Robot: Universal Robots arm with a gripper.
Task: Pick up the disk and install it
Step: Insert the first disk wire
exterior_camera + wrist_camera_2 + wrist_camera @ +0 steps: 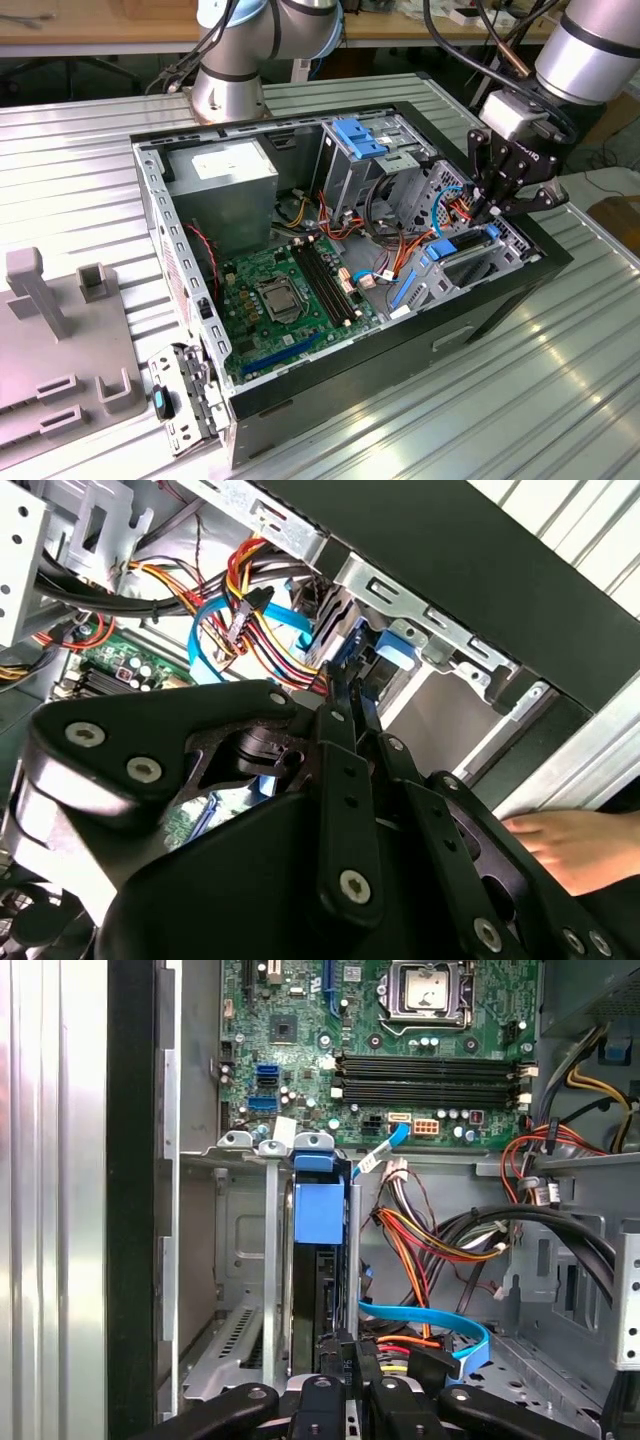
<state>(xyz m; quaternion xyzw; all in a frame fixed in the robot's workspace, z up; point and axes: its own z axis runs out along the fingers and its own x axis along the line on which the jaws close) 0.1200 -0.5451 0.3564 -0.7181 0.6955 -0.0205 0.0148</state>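
The disk (318, 1215), dark grey with a bright blue carrier, stands on edge in the drive cage at the corner of the open computer case (480, 320). In the second wrist view the disk's blue carrier end (392, 652) sits just beyond my fingertips. My gripper (497, 210) hangs over that cage at the exterior view's right. In both wrist views the gripper (350, 692) (356, 1352) has its fingers pressed together, tips at the carrier's end. I cannot tell whether they pinch any part of it.
Bundles of red, orange and blue cables (430, 1230) crowd the space beside the cage. The motherboard (285, 290), power supply (220, 180) and a light-blue latch plate (360, 135) lie inside the case. A hand (580, 845) rests outside it. Grey fixtures (60, 330) sit on the table.
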